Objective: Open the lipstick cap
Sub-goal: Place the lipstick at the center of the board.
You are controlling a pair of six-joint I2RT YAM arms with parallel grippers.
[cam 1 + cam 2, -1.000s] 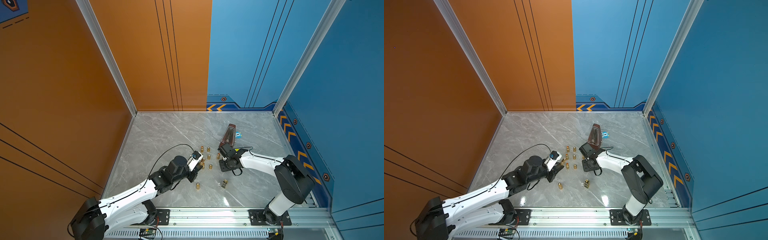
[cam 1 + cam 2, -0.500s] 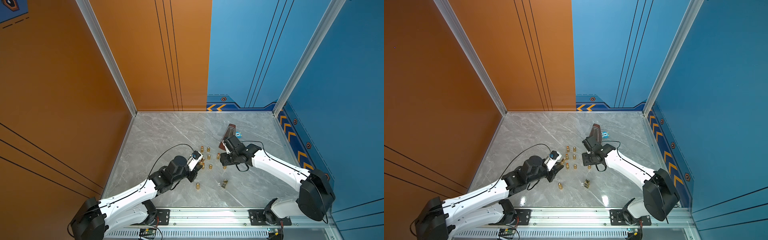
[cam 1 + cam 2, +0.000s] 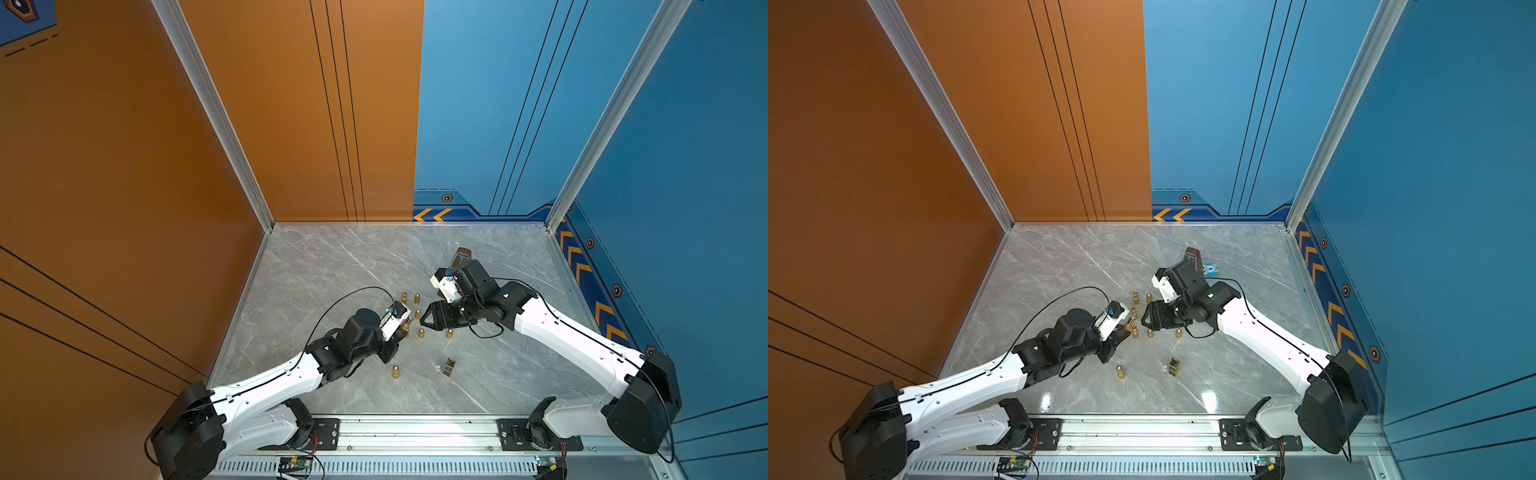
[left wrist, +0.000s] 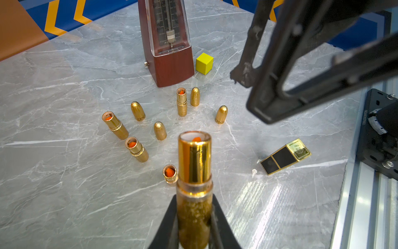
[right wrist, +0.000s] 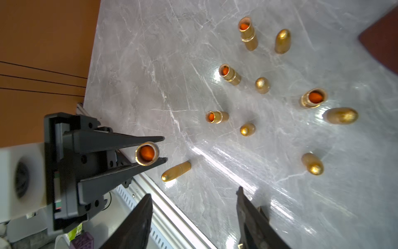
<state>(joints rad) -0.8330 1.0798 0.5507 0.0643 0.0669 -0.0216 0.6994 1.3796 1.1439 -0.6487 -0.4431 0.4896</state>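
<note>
1. My left gripper (image 4: 194, 197) is pinching a gold lipstick (image 4: 195, 159) by its glittery base, one finger pressed against each side.
2. The lipstick's cap is off. Its shiny open end shows the orange stick inside, and that end faces my right gripper (image 5: 193, 193).
3. I hold it about the middle of the marble table (image 3: 332, 266), at the left edge of a cluster of gold pieces. It seems lifted clear of the surface, though no view makes that plain.
4. My right gripper's jaws are spread wide with nothing between them. It hangs just to the right of the lipstick's open end, close but not touching.
5. Four other uncapped lipsticks (image 4: 115, 125) stand upright in the cluster, each with orange showing at the top.
6. Bullet-shaped gold caps (image 4: 160, 130) stand among them, apart from the tubes.
7. One more bullet-shaped gold piece (image 5: 176, 171) stands upright nearer the front rail (image 3: 415, 432).
8. A wooden metronome (image 4: 172, 69) stands at the far right of the cluster, with a yellow cube (image 4: 204, 63) just beside it.
9. A black-and-gold square lipstick (image 4: 285, 156) stands upright on the near right, well apart from the rest.
</note>
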